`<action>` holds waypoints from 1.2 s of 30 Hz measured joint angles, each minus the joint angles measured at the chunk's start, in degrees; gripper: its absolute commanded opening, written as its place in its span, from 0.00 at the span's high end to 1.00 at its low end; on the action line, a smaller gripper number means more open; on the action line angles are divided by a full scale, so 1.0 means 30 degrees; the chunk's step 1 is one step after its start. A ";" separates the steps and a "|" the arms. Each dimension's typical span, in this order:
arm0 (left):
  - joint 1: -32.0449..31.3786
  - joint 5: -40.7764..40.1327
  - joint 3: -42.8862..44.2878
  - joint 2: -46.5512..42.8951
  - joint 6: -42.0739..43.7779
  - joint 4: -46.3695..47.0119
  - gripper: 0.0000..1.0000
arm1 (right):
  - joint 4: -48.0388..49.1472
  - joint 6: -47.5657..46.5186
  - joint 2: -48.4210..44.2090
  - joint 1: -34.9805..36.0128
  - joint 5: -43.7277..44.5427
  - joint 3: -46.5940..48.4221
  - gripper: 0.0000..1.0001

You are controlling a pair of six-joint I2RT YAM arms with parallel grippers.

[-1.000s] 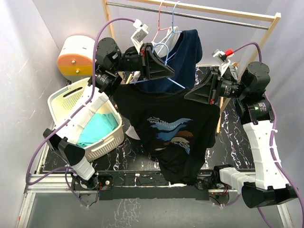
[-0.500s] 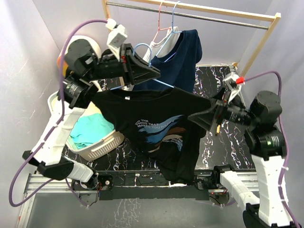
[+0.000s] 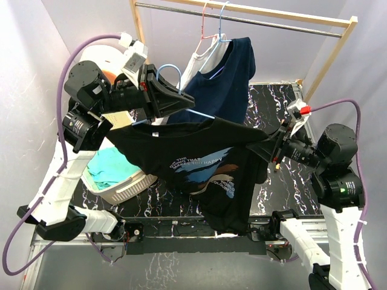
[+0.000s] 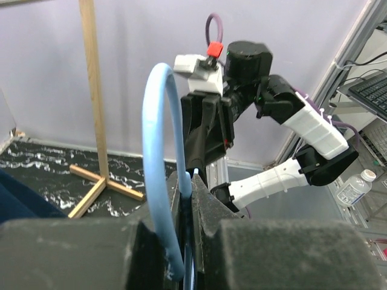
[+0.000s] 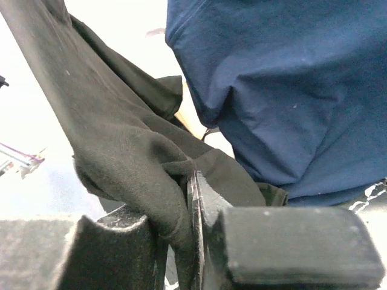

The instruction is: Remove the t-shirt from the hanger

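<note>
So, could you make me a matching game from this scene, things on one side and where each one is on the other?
1 black t-shirt
2 blue hanger
3 navy t-shirt
4 laundry basket

A hanging from the rail
B clamped in the left gripper
C holding turquoise cloth
D pinched by the right gripper

Pairs: 1-D, 2-B, 3-A, 4-C

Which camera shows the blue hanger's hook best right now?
Left wrist: the blue hanger's hook rises close up out of the left gripper, shut on it. Top external shows it only as a small loop above that gripper. Right wrist shows none of it, just the black t-shirt and a navy shirt.
</note>
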 measured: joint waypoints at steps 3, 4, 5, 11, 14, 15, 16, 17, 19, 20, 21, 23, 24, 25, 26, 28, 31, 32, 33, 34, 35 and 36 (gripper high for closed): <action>0.0000 -0.0386 -0.1013 -0.0532 0.0313 -0.0554 1.00 | -0.0131 -0.0015 -0.0015 0.0000 0.0860 0.0350 0.92; 0.0000 -0.0539 -0.1275 -0.0670 0.0408 -0.0743 1.00 | -0.0160 -0.0007 -0.0036 0.0000 0.1064 0.0488 0.92; 0.0000 -0.0729 -0.1625 -0.0860 0.0546 -0.0947 1.00 | -0.0204 0.0029 -0.0058 0.0000 0.1406 0.0721 0.92; 0.0000 -0.1588 -0.3184 -0.2025 0.1180 -0.1887 1.00 | -0.0823 0.0495 -0.0291 0.0007 0.4714 0.1996 0.92; 0.0000 -0.1865 -0.3716 -0.2667 0.1406 -0.2251 1.00 | -0.1326 0.0787 -0.0299 0.0029 0.6994 0.2280 0.92; 0.0000 -0.1945 -0.3767 -0.2856 0.1545 -0.2448 1.00 | -0.1596 0.0969 -0.0299 0.0036 0.7919 0.2288 0.92; 0.0000 -0.1996 -0.3774 -0.2973 0.1625 -0.2579 1.00 | -0.1902 0.1122 -0.0299 0.0044 0.8896 0.2288 0.92; 0.0000 -0.2091 -0.3781 -0.3118 0.1749 -0.2783 1.00 | -0.2215 0.1290 -0.0277 0.0051 0.9916 0.2288 0.92; 0.0000 -0.2229 -0.3789 -0.3373 0.2047 -0.3191 1.00 | -0.2878 0.1661 -0.0255 0.0080 1.1963 0.2288 0.92; 0.0000 -0.2288 -0.3789 -0.3475 0.2186 -0.3366 1.00 | -0.3155 0.1836 -0.0255 0.0095 1.2852 0.2288 0.92; 0.0000 -0.2361 -0.3803 -0.3592 0.2346 -0.3621 1.00 | -0.3402 0.2011 -0.0248 0.0102 1.3653 0.2288 0.92; 0.0000 -0.2623 -0.3825 -0.3818 0.2637 -0.4102 1.00 | -0.3956 0.2280 -0.0219 0.0138 1.5409 0.2288 0.92; 0.0000 -0.2783 -0.3832 -0.3934 0.2798 -0.4364 1.00 | -0.4175 0.2412 -0.0204 0.0146 1.6152 0.2280 0.92; 0.0000 -0.2951 -0.3840 -0.4044 0.2936 -0.4583 1.00 | -0.4364 0.2528 -0.0160 0.0153 1.6815 0.2266 0.92; -0.0015 -0.3155 -0.3840 -0.4160 0.3067 -0.4801 1.00 | -0.4495 0.2594 -0.0117 0.0160 1.7369 0.2222 0.92; -0.0051 -0.3468 -0.3840 -0.4364 0.3242 -0.5100 1.00 | -0.4597 0.2652 -0.0036 0.0160 1.8068 0.1909 0.92; -0.0087 -0.3876 -0.3803 -0.4626 0.3504 -0.5486 1.00 | -0.4692 0.2718 0.0080 0.0160 1.8404 0.1035 0.92; -0.0087 -0.4029 -0.3789 -0.4677 0.3570 -0.5588 1.00 | -0.4765 0.2739 0.0153 0.0160 1.8418 0.0699 0.92; -0.0087 -0.4153 -0.3781 -0.4707 0.3621 -0.5654 1.00 | -0.4860 0.2747 0.0233 0.0160 1.8396 0.0372 0.92; -0.0087 -0.4299 -0.3781 -0.4736 0.3665 -0.5734 1.00 | -0.4954 0.2739 0.0313 0.0160 1.8287 0.0073 0.92; -0.0087 -0.4386 -0.3781 -0.4736 0.3679 -0.5756 1.00 | -0.5013 0.2718 0.0379 0.0168 1.8047 -0.0197 0.92; -0.0087 -0.4459 -0.3781 -0.4736 0.3672 -0.5748 1.00 | -0.5013 0.2652 0.0386 0.0168 1.7682 -0.0430 0.92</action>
